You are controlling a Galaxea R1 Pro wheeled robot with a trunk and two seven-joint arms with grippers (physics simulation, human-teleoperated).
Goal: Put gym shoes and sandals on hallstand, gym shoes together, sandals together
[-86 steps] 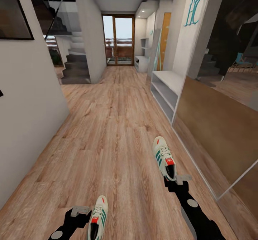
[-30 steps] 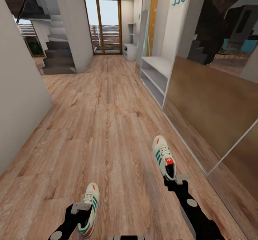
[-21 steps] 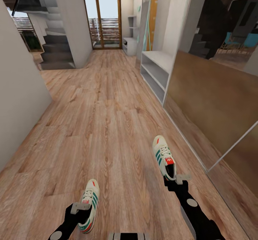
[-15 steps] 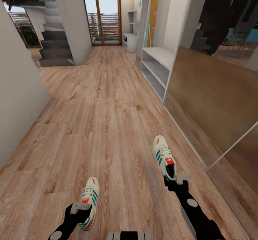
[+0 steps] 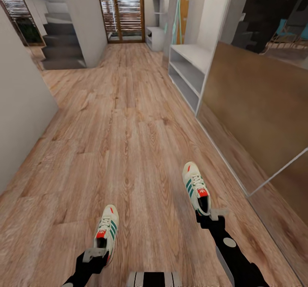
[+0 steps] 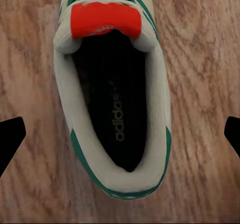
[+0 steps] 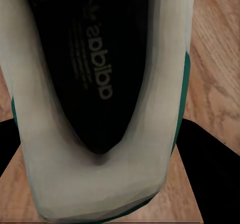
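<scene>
The right gripper (image 5: 210, 215) was clamped on the heel of the right shoe (image 5: 196, 188), while the left gripper (image 5: 96, 255) hung spread wide over the heel of the left shoe (image 5: 106, 232), its fingers (image 6: 11, 140) well clear of it. Both shoes sat near, well apart, toes pointing far along the floor (image 5: 128, 141). Broad bare planks ran ahead to the white rack (image 5: 188, 75) against the right wall, beside the mirror panel (image 5: 256, 111).
</scene>
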